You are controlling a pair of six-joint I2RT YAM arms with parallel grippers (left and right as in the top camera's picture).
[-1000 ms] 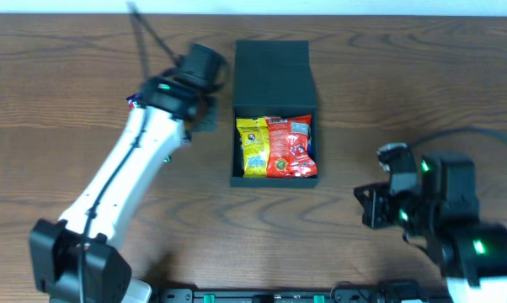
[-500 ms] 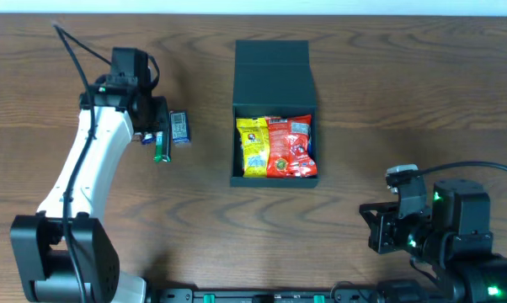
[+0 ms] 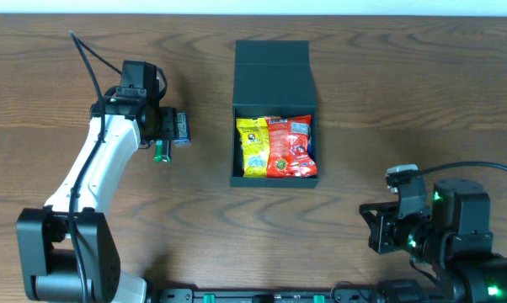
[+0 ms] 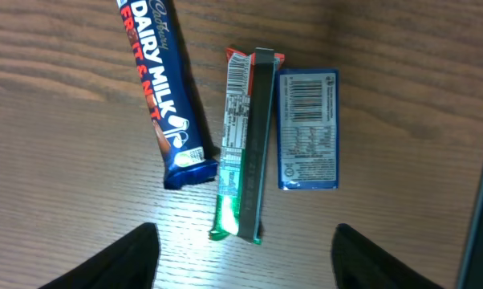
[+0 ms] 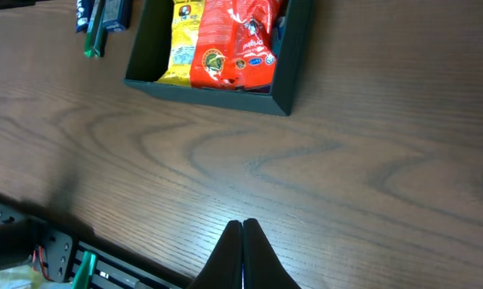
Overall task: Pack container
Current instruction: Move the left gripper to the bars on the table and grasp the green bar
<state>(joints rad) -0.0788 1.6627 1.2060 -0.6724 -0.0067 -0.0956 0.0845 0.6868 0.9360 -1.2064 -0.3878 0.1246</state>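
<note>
Left of the container point(image 3: 272, 76), our left gripper point(image 4: 243, 241) gapes wide over snack bars point(image 4: 243, 144); our right gripper point(image 5: 242, 229) is pinched closed.

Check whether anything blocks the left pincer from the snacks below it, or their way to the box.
Nothing visible does. The left pincer hangs open above the three snacks, and only bare table lies between them and the open box.

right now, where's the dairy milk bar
In the left wrist view the Dairy Milk bar lies on the table beside the green-ended bar, the snack farthest from the container, on the left arm's side.
</note>
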